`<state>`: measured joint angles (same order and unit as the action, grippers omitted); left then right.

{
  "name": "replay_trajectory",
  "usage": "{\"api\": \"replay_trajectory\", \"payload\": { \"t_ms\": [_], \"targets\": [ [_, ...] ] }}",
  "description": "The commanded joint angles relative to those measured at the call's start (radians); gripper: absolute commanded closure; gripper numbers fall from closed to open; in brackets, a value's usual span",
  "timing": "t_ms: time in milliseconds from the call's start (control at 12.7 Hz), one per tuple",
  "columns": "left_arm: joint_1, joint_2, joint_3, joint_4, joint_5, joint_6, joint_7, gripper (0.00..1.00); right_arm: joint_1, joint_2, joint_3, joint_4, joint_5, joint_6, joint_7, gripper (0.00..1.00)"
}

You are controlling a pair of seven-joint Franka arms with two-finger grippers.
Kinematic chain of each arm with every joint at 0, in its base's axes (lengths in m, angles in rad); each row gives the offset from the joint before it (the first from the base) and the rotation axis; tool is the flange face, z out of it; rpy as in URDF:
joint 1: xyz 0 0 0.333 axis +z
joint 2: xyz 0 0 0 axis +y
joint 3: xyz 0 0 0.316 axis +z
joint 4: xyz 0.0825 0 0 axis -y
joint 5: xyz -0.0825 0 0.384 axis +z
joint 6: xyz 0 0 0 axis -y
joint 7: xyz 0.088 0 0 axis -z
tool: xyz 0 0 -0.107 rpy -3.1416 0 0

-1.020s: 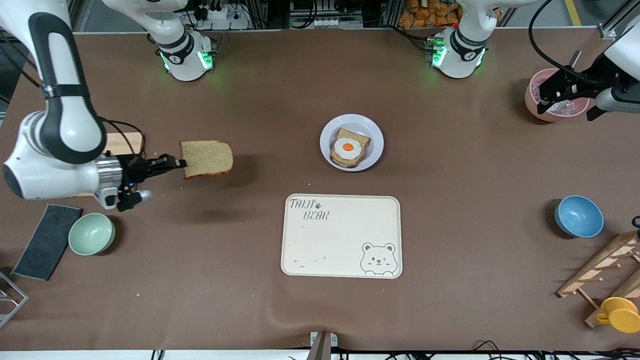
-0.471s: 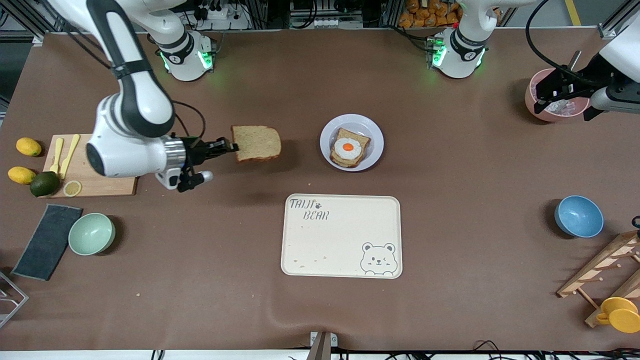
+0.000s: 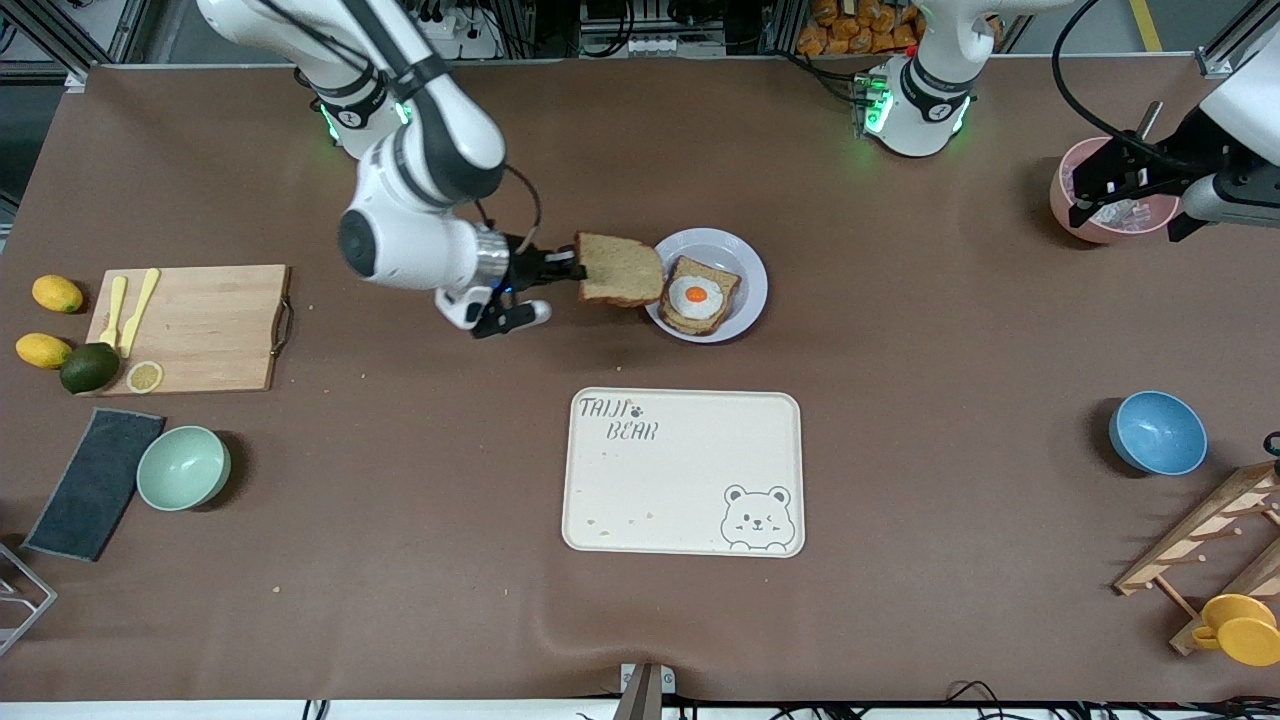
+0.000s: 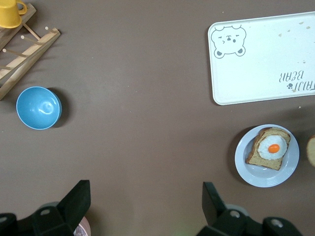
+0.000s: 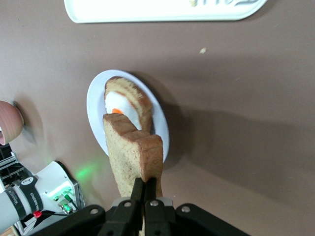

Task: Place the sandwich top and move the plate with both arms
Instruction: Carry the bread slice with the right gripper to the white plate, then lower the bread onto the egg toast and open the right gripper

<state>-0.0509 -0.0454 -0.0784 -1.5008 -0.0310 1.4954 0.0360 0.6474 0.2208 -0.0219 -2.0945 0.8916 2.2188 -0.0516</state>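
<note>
The sandwich top (image 3: 620, 270), a brown bread slice, hangs level in the air over the edge of the plate (image 3: 745, 262) that faces the right arm's end. My right gripper (image 3: 570, 268) is shut on its crust; the right wrist view shows the slice (image 5: 135, 152) pinched between the fingers (image 5: 139, 189) above the plate (image 5: 96, 105). On the white plate lies an egg-topped toast (image 3: 698, 296). My left gripper (image 3: 1100, 190) waits open over a pink bowl (image 3: 1085, 215) at the left arm's end; its wrist view shows the plate (image 4: 246, 169) far off.
A cream bear-print tray (image 3: 683, 520) lies nearer the camera than the plate. A cutting board (image 3: 210, 330) with fruit, a green bowl (image 3: 183, 467) and a dark cloth (image 3: 92, 482) sit toward the right arm's end. A blue bowl (image 3: 1157, 432) and wooden rack (image 3: 1200, 540) stand toward the left arm's end.
My right arm has carried the bread slice from beside the cutting board across the table to the plate's edge. The left arm has not moved.
</note>
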Motion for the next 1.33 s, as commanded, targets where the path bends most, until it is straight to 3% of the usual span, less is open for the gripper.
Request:
{"api": "replay_trajectory", "payload": {
  "t_ms": [0,157,392,549,706,1020,1177,1256],
  "targets": [
    [0.006,-0.005,-0.003,-0.001,-0.015,0.000,-0.001,0.00,0.095,-0.002,-0.013,-0.041,0.088,0.121,0.029,1.00],
    [0.008,-0.005,-0.003,-0.001,-0.015,0.000,-0.001,0.00,0.174,0.044,-0.015,-0.038,0.171,0.232,0.027,1.00],
    [0.008,-0.004,-0.003,-0.003,-0.015,-0.001,-0.001,0.00,0.202,0.063,-0.013,-0.026,0.213,0.284,0.029,1.00],
    [0.008,-0.004,-0.003,-0.007,-0.015,-0.001,-0.001,0.00,0.241,0.132,-0.015,0.042,0.283,0.326,0.029,1.00],
    [0.002,-0.002,-0.003,-0.010,-0.017,-0.001,-0.002,0.00,0.253,0.192,-0.015,0.074,0.283,0.395,0.029,1.00],
    [0.000,-0.004,-0.003,-0.009,-0.017,-0.001,-0.007,0.00,0.256,0.209,-0.015,0.076,0.285,0.395,0.029,1.00],
    [0.002,-0.004,-0.003,-0.009,-0.015,-0.001,-0.007,0.00,0.248,0.210,-0.015,0.079,0.299,0.395,0.032,0.00],
    [0.002,-0.004,-0.003,-0.010,-0.017,-0.001,-0.008,0.00,0.254,0.207,-0.018,0.080,0.300,0.397,0.027,0.00]
  ]
}}
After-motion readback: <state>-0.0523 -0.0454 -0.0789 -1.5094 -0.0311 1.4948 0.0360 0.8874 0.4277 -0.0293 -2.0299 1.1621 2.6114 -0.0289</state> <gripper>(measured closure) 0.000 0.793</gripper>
